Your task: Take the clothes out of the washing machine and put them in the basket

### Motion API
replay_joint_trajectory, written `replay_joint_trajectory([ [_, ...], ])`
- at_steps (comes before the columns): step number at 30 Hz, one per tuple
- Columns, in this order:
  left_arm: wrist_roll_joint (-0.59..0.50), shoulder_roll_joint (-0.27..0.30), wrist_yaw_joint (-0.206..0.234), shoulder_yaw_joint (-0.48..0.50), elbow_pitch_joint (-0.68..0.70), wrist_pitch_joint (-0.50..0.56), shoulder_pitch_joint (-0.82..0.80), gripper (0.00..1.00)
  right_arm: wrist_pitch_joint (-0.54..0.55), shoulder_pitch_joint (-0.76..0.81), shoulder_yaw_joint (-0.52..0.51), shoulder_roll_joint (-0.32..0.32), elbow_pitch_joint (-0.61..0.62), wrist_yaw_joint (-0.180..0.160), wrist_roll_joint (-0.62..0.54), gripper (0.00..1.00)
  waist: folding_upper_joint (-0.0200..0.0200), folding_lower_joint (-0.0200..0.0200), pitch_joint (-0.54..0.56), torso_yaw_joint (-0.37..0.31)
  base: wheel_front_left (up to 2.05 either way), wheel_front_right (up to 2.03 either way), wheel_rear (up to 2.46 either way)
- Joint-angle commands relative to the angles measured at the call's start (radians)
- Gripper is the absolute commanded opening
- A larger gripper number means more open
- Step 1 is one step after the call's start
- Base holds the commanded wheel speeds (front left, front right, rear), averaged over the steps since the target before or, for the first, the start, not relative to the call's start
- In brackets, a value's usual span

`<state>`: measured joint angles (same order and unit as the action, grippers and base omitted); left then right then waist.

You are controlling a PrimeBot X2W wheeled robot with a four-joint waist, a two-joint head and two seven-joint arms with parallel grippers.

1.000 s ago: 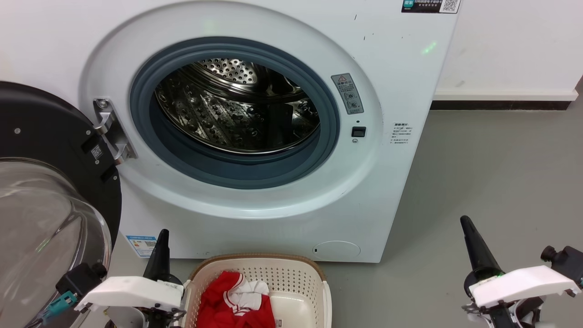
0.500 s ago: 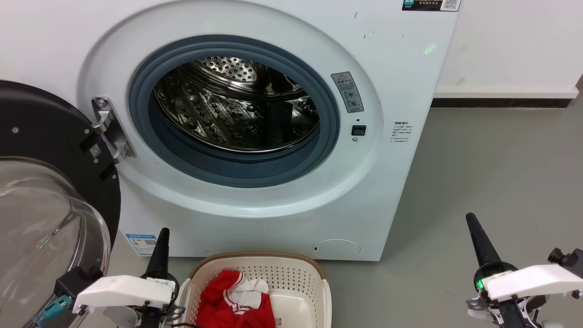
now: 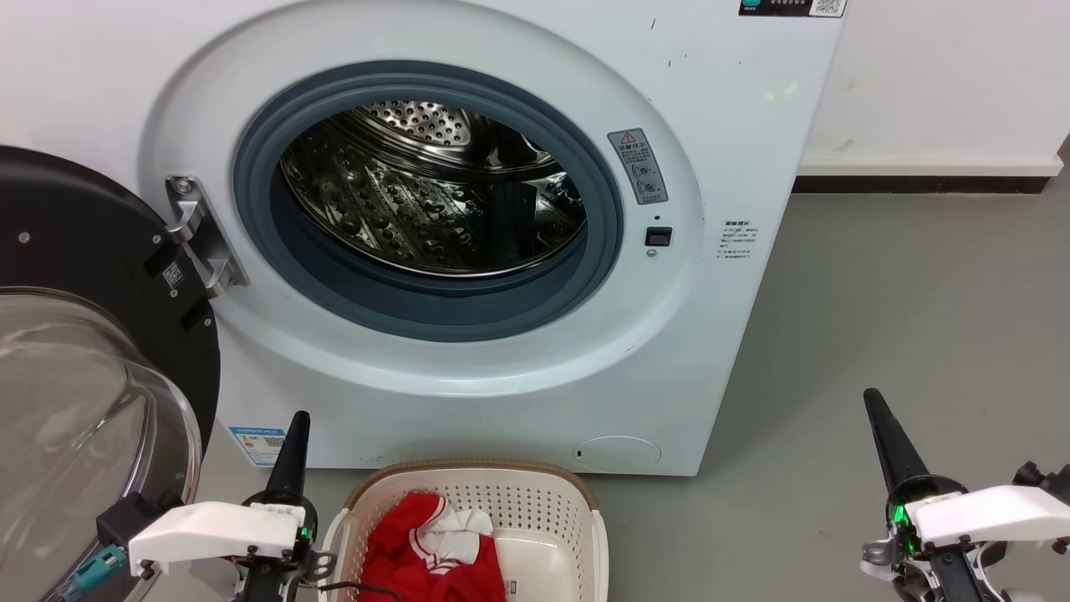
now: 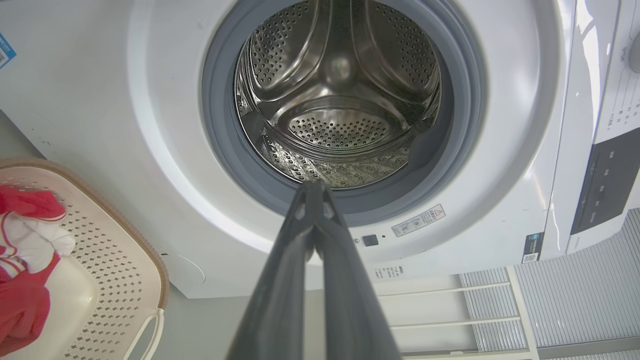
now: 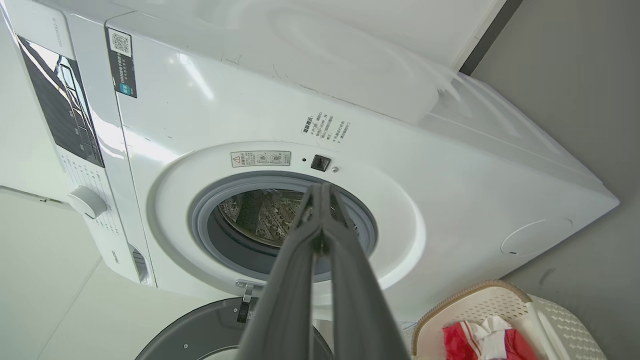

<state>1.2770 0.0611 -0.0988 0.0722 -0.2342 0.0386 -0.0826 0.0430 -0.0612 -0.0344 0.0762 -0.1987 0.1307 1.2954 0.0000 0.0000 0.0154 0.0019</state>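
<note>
1 washing machine (image 3: 736,125), door (image 3: 84,251) open left | 1 basket (image 3: 577,493) near it on floor (image 3: 878,293), holding 1 heap of red clothes (image 3: 418,552) (white trim) | left gripper (image 3: 298,418), right gripper (image 3: 872,395): jaws clenched, empty, touching nothing

Bright, even light; glare streaks the washing machine (image 5: 200,85); wrist views bend at their edges.

1. The head camera looks forward and down at the washer (image 3: 501,401) front, with the basket (image 3: 468,468) at its bottom edge.
2. The left wrist camera, low and rolled, looks along the left fingers (image 4: 285,280) straight into the drum (image 4: 340,125).
3. The right wrist camera looks along the right fingers (image 5: 290,285) from farther right, tilted.
4. All three views share the drum opening and the basket.
</note>
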Motion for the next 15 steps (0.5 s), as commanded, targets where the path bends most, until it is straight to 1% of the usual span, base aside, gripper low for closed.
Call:
replay_joint_trajectory([
  [1, 0.023, 0.0, -0.008, 0.007, 0.002, 0.006, -0.018, 0.0, 0.004, -0.027, -0.005, 0.004, 0.0, 0.0, 0.026, 0.0, 0.0, 0.0, -0.001, 0.0, 0.0, 0.0, 0.0],
  [15, 0.141, -0.004, -0.018, 0.021, -0.003, 0.033, -0.025, 0.0, 0.02, -0.036, -0.021, 0.002, -0.017, 0.0, 0.148, 0.0, 0.0, 0.0, -0.007, -0.001, 0.0, 0.0, 0.0],
])
